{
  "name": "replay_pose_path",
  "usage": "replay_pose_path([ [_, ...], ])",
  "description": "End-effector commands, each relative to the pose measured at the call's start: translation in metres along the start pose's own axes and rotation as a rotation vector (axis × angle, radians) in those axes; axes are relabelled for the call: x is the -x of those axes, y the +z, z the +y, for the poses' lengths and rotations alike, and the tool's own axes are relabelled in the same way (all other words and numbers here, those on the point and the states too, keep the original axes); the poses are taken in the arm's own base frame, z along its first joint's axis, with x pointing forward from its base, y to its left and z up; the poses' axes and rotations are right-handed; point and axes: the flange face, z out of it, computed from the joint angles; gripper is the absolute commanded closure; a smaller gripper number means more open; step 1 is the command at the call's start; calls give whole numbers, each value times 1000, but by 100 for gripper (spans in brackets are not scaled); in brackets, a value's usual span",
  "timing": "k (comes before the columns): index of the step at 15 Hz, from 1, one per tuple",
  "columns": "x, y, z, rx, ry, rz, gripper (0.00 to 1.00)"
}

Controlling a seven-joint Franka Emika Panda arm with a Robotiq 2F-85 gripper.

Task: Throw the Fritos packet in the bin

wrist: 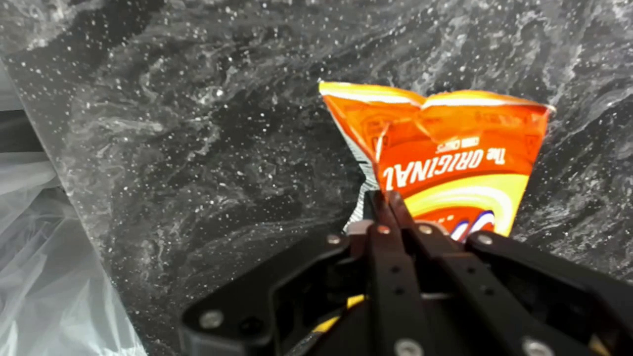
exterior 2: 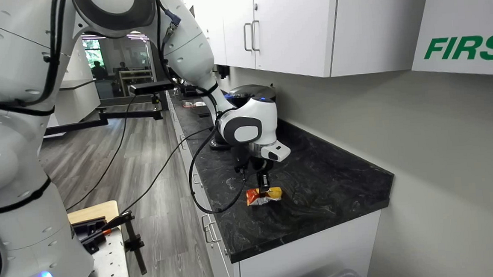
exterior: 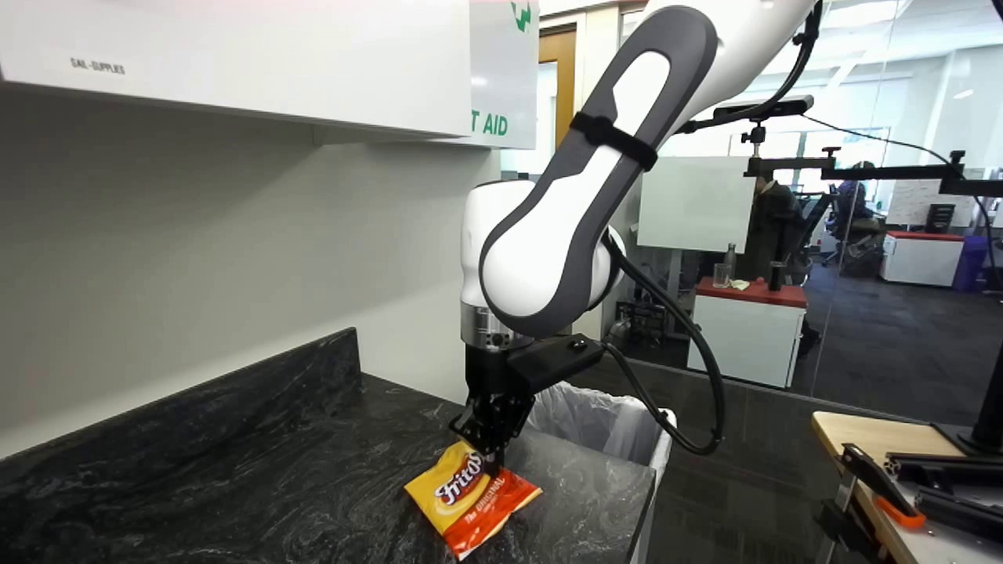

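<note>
The Fritos packet (exterior: 466, 505) lies on the dark countertop (exterior: 258, 493) near its end, with a strip of surface between it and the edge. The translucent-lined bin (exterior: 663, 450) stands just past that edge, a black cable loop (exterior: 719, 407) crossing in front of one corner. Along the wall (exterior: 196, 227) runs a raised backsplash (exterior: 235, 403), with a cabinet (exterior: 251, 55) overhead. The gripper (wrist: 385, 198) pinches a fold of the packet between its jaws. The yellow end points toward the wall, the orange-red end toward the countertop's front; the long axis appears to run between them, though the gripper hides part.
</note>
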Motion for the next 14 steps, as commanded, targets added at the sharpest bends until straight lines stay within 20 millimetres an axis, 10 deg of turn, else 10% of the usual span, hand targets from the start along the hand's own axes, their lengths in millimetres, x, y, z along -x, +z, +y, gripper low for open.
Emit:
replay_pose_path([
  [1,4,-4,1,-10,-15,17,99],
  [14,-32,-89,40,242,6,-110,98],
])
